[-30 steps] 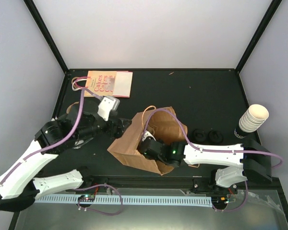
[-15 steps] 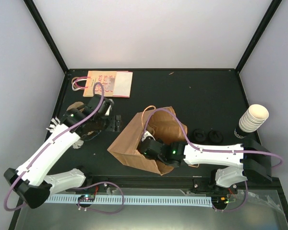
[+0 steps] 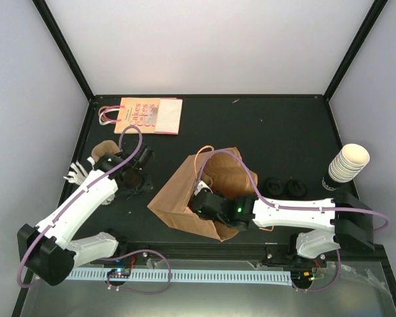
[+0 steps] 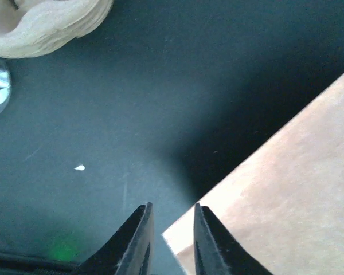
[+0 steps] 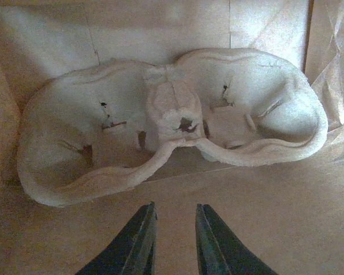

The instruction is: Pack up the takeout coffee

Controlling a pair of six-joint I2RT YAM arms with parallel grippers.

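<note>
No takeout coffee shows in any view. The brown paper bag (image 3: 175, 198) stands open mid-table. Its corner (image 4: 286, 189) lies below and just beyond my left gripper (image 4: 173, 215), which hovers over the black table left of the bag (image 3: 144, 183). The left jaws stand a narrow gap apart with nothing between them. My right gripper (image 3: 199, 197) reaches into the bag's mouth. Its jaws (image 5: 174, 220) are also a narrow gap apart and empty, above the bag's paper inside (image 5: 229, 195). A moulded pulp cup tray (image 5: 172, 114) lies at the bag's bottom with both wells empty.
Another pulp tray (image 3: 109, 146) (image 4: 51, 23) sits at the far left beside white utensils (image 3: 76, 173). A flat printed bag (image 3: 148, 115) lies at the back. A stack of lidless cream cups (image 3: 348, 163) stands at the right, and two black lids (image 3: 275, 187) lie beside the bag.
My left arm has swung back to the left, away from the bag's side, and its jaws have narrowed from wide open. The right arm has not moved.
</note>
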